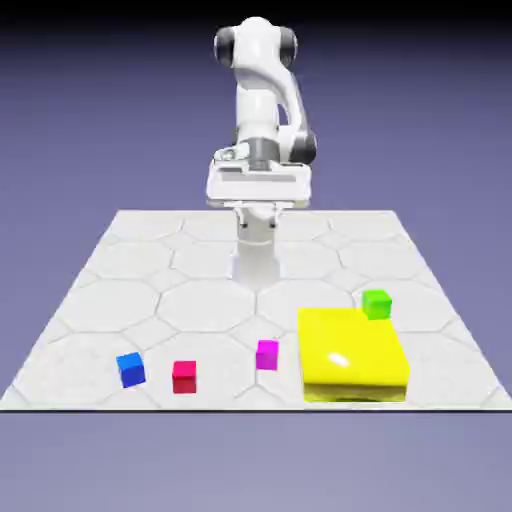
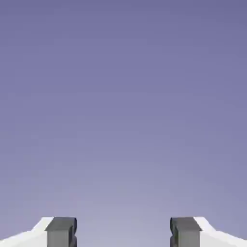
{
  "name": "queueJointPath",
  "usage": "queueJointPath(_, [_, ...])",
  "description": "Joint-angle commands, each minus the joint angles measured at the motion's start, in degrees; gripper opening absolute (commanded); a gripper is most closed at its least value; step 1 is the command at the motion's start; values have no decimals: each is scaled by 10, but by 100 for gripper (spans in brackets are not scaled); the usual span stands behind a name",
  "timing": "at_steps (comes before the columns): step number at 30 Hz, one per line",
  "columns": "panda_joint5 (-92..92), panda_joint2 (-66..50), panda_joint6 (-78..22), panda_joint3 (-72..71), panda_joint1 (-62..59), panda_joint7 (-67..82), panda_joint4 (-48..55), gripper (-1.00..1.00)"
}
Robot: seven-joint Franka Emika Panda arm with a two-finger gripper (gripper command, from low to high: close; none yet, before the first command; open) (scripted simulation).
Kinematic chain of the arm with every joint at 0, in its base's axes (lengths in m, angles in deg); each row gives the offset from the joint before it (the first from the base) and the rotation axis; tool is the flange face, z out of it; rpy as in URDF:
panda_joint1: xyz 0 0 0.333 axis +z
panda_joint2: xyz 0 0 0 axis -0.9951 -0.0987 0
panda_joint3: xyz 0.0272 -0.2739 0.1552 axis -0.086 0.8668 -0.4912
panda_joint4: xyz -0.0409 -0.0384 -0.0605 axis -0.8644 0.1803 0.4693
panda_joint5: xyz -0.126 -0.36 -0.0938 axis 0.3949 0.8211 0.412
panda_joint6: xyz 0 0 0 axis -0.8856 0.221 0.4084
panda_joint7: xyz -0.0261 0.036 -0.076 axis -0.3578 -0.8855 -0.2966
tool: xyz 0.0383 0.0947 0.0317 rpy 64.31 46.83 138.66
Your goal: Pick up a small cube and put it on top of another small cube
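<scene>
Gripper (image 2: 123, 234) standing open, grey fingertips (image 2: 61, 231) wide apart, holding nothing, hanging high on the white arm (image 1: 258, 100) and facing only blue-violet backdrop. Sitting well below and apart on the pale hexagon-tiled table (image 1: 150, 250): small plain magenta cube (image 1: 267, 354), near the front edge, just beside the big glossy yellow block (image 1: 352, 354). Small plain red cube (image 1: 184, 376) resting toward the exterior view's left, small blue cube (image 1: 131, 369) beyond it. Small green cube (image 1: 376, 303) by the yellow block's far corner. Judging magenta cube light, rigid, smooth-faced; pinching two opposite flat sides mid-height, watching clearance beside yellow block.
</scene>
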Motion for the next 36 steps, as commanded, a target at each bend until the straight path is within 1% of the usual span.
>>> queueJointPath(1, [-5,-10,-3,6,7,25,1,0])
queueJointPath(36, [-168,-373,-121,197,243,887,48,0])
